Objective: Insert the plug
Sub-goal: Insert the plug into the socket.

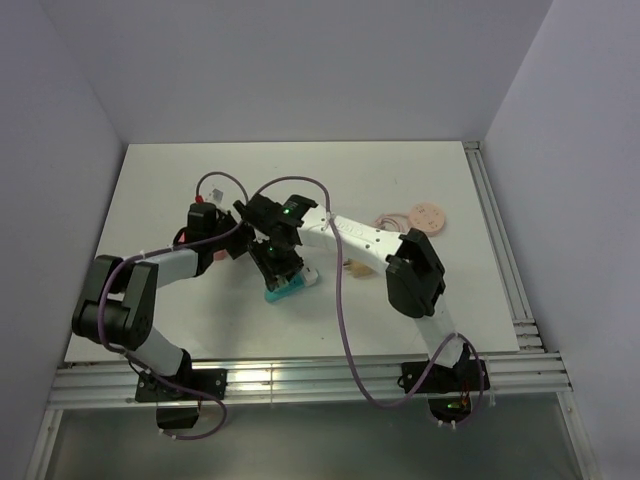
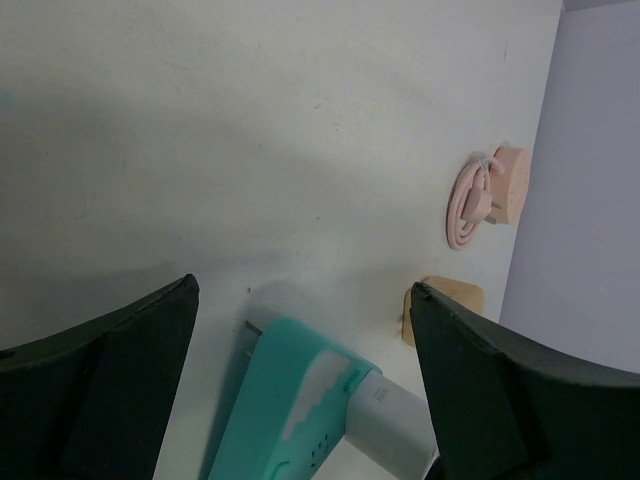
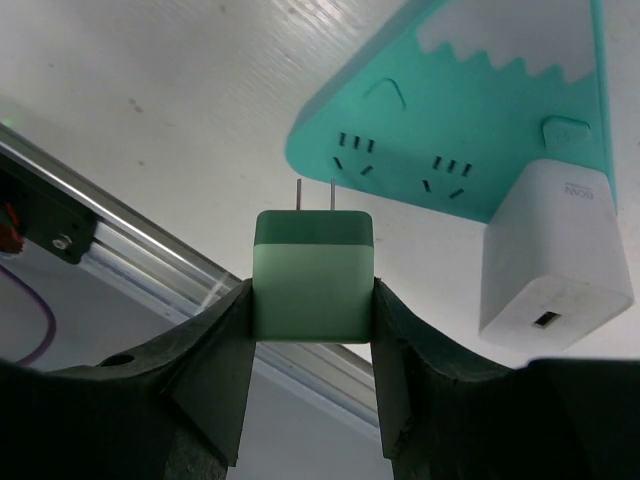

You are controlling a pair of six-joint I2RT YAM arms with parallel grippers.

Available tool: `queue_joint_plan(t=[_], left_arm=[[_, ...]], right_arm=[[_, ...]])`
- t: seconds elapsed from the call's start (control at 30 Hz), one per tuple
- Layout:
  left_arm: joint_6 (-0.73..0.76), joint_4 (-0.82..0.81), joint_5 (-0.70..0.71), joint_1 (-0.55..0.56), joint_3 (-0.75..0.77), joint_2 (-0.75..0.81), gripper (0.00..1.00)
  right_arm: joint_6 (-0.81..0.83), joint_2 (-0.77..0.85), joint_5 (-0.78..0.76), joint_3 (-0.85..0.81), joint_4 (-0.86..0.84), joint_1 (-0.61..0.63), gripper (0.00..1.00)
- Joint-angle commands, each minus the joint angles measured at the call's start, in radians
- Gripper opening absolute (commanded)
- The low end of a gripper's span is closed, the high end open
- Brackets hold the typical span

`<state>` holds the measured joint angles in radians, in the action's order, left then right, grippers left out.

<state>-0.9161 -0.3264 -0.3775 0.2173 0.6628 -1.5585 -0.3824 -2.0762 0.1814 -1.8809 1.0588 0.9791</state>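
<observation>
Right gripper clamped on pale green square plastic plug. Prongs sit just off the edge of the teal plastic power strip. Left gripper spread wide, either side of strip. Advice: square prongs to nearest slots, then push straight.

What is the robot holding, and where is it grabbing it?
The right gripper pinches the green plug by its two sides, prongs free. The left gripper holds nothing.
</observation>
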Motion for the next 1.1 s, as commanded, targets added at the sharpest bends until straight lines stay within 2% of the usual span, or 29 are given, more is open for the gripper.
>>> queue_joint_plan(t=[0.0,0.57,1.07], left_arm=[[-0.035,-0.082,-0.069,-0.002,0.049,-0.057,0.92],[-0.075,-0.161,-0.17,0.008,0.098,-0.216,0.9],[-0.191,-0.33,-0.304,0.008,0.083,-0.359,0.78]], right_arm=[[0.017,-0.019,0.009,-0.07,0.096,-0.017,0.0],[0.016,-0.145,0.009,-0.184,0.173,-0.025,0.0],[0.007,-0.22,0.033,-0.277,0.217,-0.037,0.0]])
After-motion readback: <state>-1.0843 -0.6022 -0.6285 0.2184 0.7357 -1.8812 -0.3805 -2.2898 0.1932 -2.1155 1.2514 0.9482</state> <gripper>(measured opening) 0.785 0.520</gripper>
